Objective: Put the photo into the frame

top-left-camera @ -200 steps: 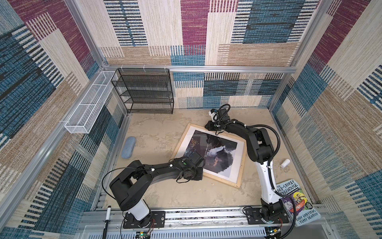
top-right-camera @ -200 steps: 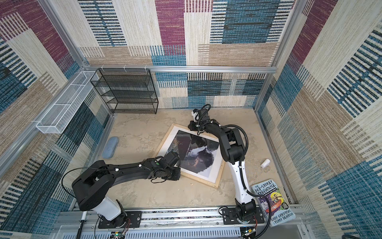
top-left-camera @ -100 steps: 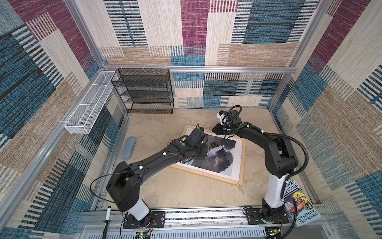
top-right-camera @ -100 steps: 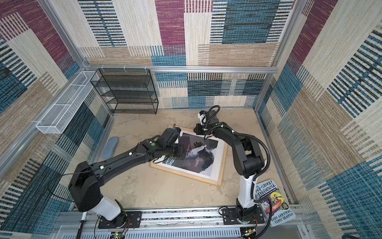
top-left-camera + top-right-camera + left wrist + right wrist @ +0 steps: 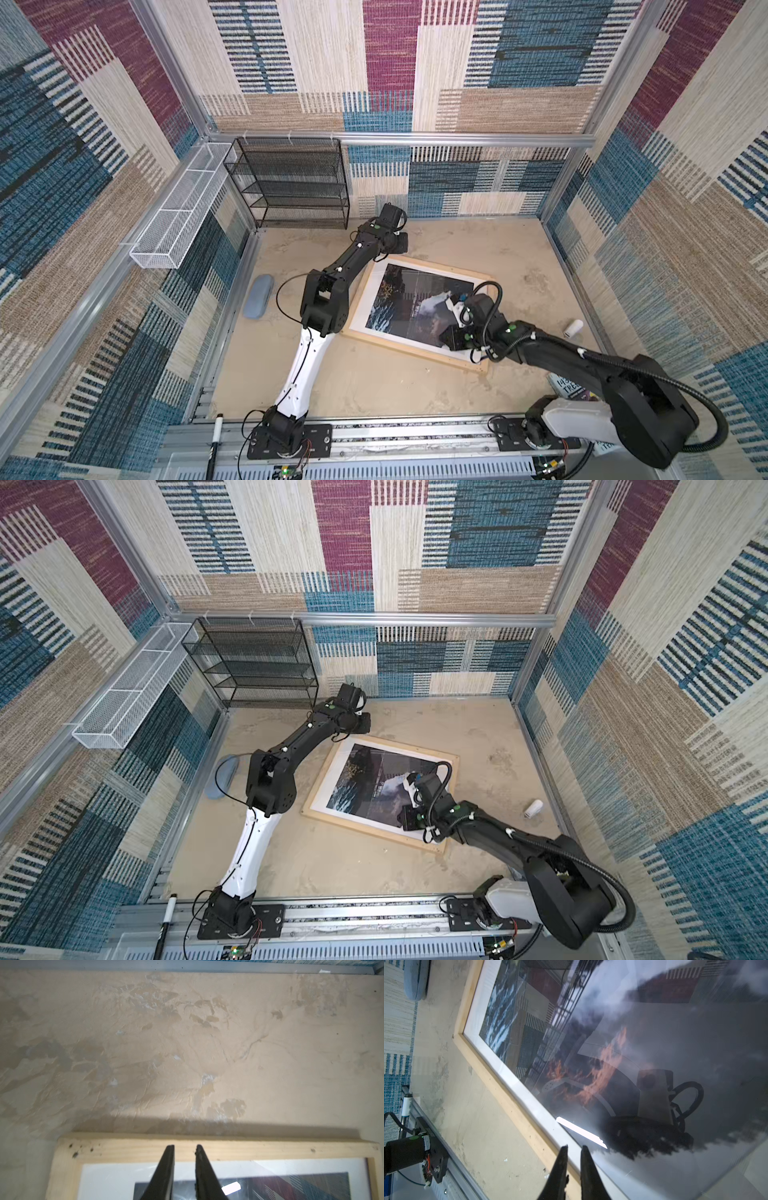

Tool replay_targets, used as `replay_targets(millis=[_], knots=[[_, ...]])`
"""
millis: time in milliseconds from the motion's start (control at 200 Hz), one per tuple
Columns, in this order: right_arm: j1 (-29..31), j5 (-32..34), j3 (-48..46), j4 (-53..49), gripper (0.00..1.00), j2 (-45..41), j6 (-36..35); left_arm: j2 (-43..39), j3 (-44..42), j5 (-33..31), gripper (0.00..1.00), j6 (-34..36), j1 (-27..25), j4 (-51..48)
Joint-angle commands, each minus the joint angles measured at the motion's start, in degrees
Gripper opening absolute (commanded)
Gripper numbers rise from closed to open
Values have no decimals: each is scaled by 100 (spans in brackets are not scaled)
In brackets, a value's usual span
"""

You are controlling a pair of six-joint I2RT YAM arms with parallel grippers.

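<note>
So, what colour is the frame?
The frame is pale natural wood, lightly speckled; the left wrist view shows it best.

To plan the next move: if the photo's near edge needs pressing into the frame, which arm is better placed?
Probably right. The right gripper hangs over the near border of the photo, by the frame; the left gripper is at the far corner.

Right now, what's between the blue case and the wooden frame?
The left arm's black elbow hangs above bare table between the blue case and the frame, in both top views.
</note>
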Motion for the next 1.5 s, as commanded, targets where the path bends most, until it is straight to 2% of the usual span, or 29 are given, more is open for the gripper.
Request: replay_targets(millis=[0,100,210,336,526,726,921,1232,1352,1492], knots=[[465,60,-200,-32,16,-64,680,351,539,105,26,151,86,-304],[928,139,-274,-20,15,192,1011,684,981,91,27,149,158,-468],[1195,182,-384,137,15,340,1255,859,1049,175,28,160,228,-515],[1256,335,-435,0,15,422,1360,1005,1065,341,28,108,288,-615],[1223,1127,-490,-526,15,141,1814,748,676,214,22,114,293,-931],[810,1383,-535,-716,14,20,1850,-259,-1083,-10,17,124,288,-943],[279,1546,-434,-783,13,47,1633,-1434,-3093,-373,16,6,286,-580],[-677,1463,170,-249,14,716,776,-3348,-6165,-111,16,-523,247,481],[-898,1409,547,-127,14,1066,441,-3950,-7033,21,16,-765,78,757],[-1142,1013,1083,-128,14,1410,95,-4635,-7873,42,16,-1104,-323,1014]])
